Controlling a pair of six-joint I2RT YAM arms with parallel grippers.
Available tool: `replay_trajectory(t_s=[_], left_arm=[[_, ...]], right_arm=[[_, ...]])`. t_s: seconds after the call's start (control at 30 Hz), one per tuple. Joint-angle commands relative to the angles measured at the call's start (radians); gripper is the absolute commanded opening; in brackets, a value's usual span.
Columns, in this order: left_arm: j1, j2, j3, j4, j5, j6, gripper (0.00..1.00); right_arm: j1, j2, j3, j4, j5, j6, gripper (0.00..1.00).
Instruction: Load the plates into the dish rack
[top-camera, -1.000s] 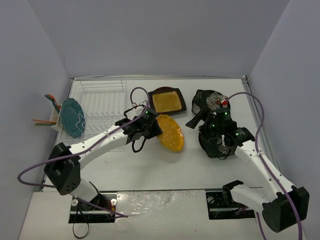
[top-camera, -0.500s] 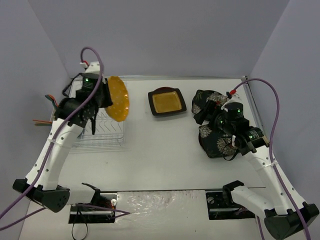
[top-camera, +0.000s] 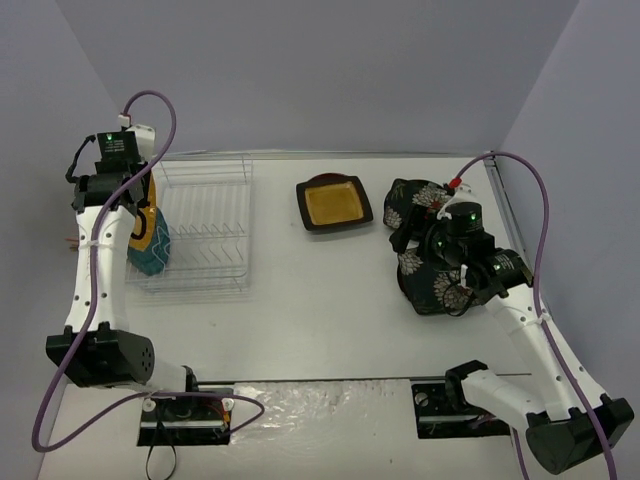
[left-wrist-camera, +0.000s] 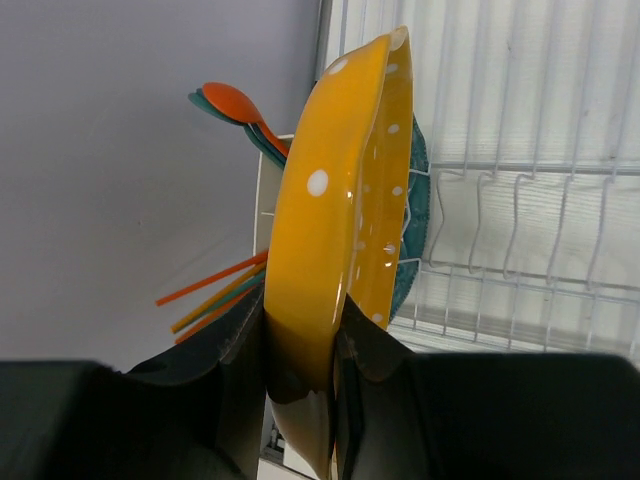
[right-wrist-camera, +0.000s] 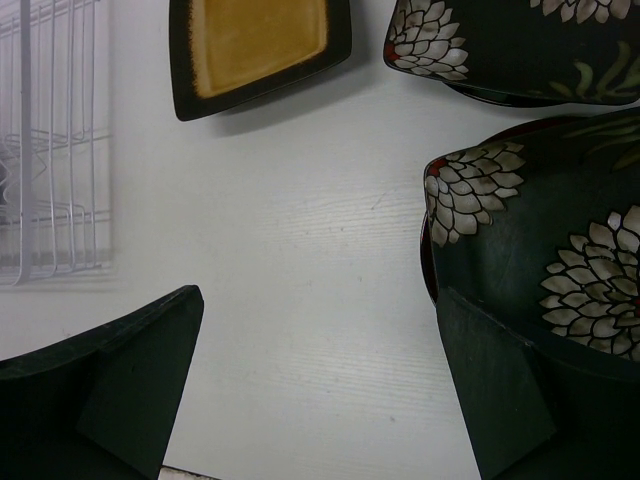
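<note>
My left gripper (top-camera: 133, 203) is shut on the orange-yellow plate (top-camera: 144, 230). It holds the plate on edge at the left end of the white wire dish rack (top-camera: 205, 215), right beside the upright teal plate (top-camera: 151, 257). The left wrist view shows the gripper (left-wrist-camera: 305, 345) with its jaws clamped on the dotted orange-yellow plate (left-wrist-camera: 335, 200). The teal plate (left-wrist-camera: 416, 165) stands behind it and the rack (left-wrist-camera: 520, 215) lies to the right. My right gripper (right-wrist-camera: 315, 385) is open and empty over the table. Its right finger (right-wrist-camera: 500, 395) is at the edge of the near flowered plate (right-wrist-camera: 545, 250). The second flowered plate (top-camera: 418, 198) and the black square plate (top-camera: 334, 203) lie flat. The red-rimmed plate is hidden.
The utensil cup (left-wrist-camera: 262, 215), holding orange and teal utensils (left-wrist-camera: 235, 100), hangs on the rack's left side by the wall. The enclosure walls stand close on the left, back and right. The right wrist view shows the rack (right-wrist-camera: 50, 150) at far left.
My left arm lifted the orange-yellow plate from mid-table and swung it over to the rack's left end beside the teal plate. My right gripper shifted slightly by the flowered plates.
</note>
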Motion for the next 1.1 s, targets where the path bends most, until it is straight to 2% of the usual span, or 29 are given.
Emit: replay_trajectory(t_s=[0.0,0.4,0.77,0.93,1.0,1.07], left_arm=[[0.027,0.031,0.043,0.211,0.01,0.12,0.0],[0.052,0.115,-0.109,0.32,0.069,0.072,0.0],[0.059,0.121,-0.259,0.413,0.079,0.037,0.0],[0.059,0.115,-0.284,0.433,0.064,0.017,0.17],[0.059,0.11,-0.282,0.434,0.053,0.013,0.36],[0.059,0.099,-0.282,0.436,0.046,0.012,0.45]], right_arm=[[-0.01,0.022,0.02,0.045,0.0,-0.046,1.0],[-0.022,0.055,-0.004,0.06,-0.018,-0.054,1.0],[-0.033,0.066,-0.029,0.075,-0.02,-0.057,1.0],[-0.039,0.058,-0.044,0.077,-0.009,-0.055,1.0],[-0.043,0.055,-0.051,0.076,-0.006,-0.05,1.0],[-0.049,0.05,-0.058,0.076,-0.008,-0.046,1.0]])
